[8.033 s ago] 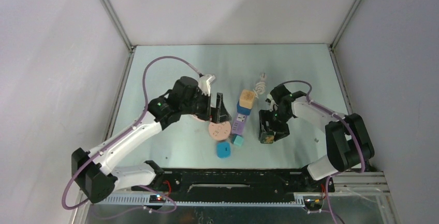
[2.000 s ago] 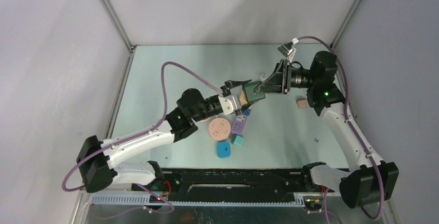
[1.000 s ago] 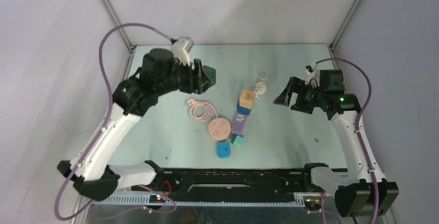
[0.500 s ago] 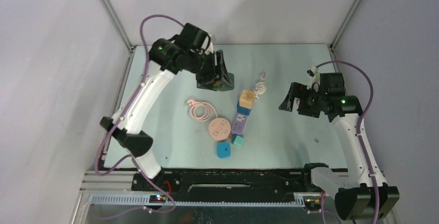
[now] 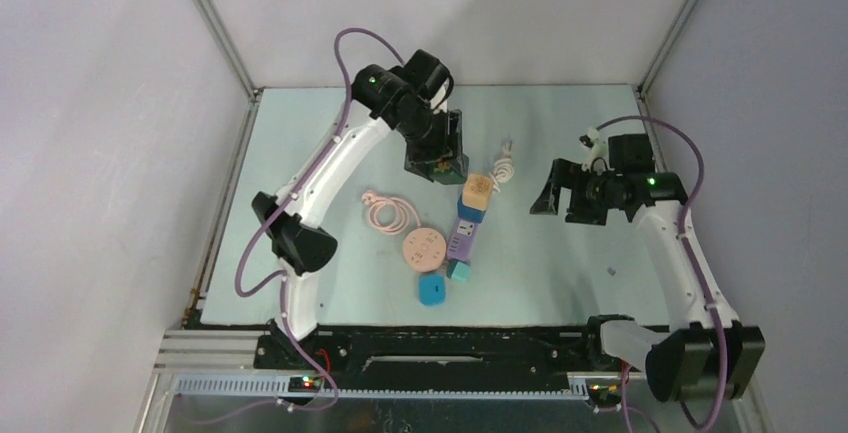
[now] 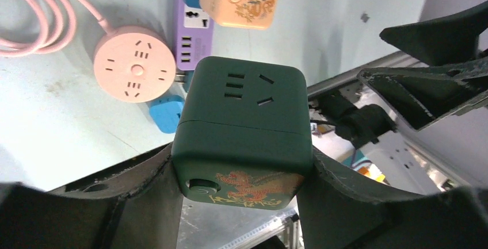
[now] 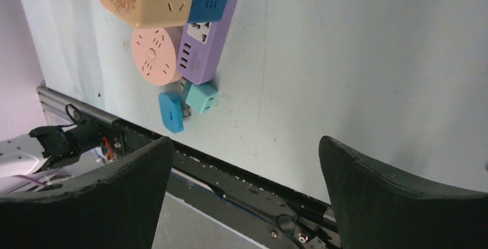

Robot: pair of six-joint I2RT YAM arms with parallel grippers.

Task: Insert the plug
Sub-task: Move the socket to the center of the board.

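Seen from above, a pale green table [image 5: 590, 253] sits between plain white walls [image 5: 450, 13]. The left gripper [image 5: 438, 161] hangs over the far middle of the table, clamped on a dark green socket cube [image 5: 441, 167]. Just beside it lies what looks like a white coiled plug cord [image 5: 505, 165], beyond a tan cube [image 5: 477, 190] at the far end of a purple power strip [image 5: 464, 241]. The right gripper [image 5: 547, 193] hovers well to the right. The left wrist view shows the green cube squeezed between both fingers, with a pink round socket [image 6: 134, 64] on the table beyond. In the right wrist view the fingers [image 7: 397, 203] are spread wide and hold nothing, above bare tabletop and a black rail [image 7: 230, 180].
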